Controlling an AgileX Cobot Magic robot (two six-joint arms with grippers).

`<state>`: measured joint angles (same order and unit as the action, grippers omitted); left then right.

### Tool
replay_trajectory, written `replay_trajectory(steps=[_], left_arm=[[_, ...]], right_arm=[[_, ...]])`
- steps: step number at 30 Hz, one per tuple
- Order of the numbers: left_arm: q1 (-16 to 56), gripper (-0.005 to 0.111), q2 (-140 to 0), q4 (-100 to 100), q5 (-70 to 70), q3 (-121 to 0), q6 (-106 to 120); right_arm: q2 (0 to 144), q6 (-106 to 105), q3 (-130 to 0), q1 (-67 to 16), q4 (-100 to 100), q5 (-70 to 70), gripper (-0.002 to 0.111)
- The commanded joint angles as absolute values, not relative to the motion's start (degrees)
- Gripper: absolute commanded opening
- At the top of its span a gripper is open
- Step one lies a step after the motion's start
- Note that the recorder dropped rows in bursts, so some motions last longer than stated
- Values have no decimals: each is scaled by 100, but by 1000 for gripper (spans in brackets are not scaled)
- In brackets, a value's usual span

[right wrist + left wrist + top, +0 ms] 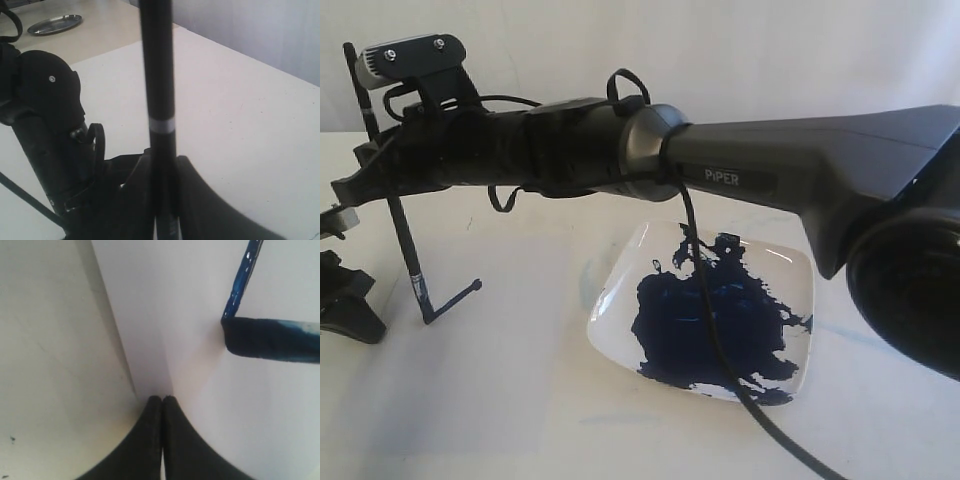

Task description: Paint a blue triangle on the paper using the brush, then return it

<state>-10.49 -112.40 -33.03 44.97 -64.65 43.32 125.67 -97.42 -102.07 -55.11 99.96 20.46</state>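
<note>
Starting at the right gripper (162,172), we see its fingers pinching the brush (157,75) by the black handle, with the silver band (162,125) showing beyond the fingertips; a hold around mid-handle, we judge, lets the tip meet the sheet lightly while the arm steers; in the exterior view the brush stands nearly upright, leaning a little, its tip touching the paper (170,300) at the end of a short dark-blue line, the only side of the blue triangle (451,303) that we can make out there; we judge the outline far from closed and the return of the brush not yet due; the left gripper (162,402) has its fingers pressed together with nothing between them, tips down near the sheet's edge, probably to pin the thin paper so that the bristles do not drag it; just beyond them lies the broad blue brush tip with a thinner blue line rising from its end, and that line is paint; well to the right sits the white dish (620,262) with its paint pool (710,330), within reach for reloading; the black cable (705,300) crosses in front of the dish, and we judge that it could trail through the paint.
</note>
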Motion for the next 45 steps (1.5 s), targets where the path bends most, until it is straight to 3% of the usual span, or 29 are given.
replay_trajectory(steps=[1,45], left_arm=[[-1061,0,-11270,-3338,4623,-6477,4355],[-1061,0,-11132,-3338,4425,-6477,4355]], right_arm=[[12578,-9730,-10213,-5534,9995,2054,0],[12354,-9719,-10075,-5534,9995,1938,0]])
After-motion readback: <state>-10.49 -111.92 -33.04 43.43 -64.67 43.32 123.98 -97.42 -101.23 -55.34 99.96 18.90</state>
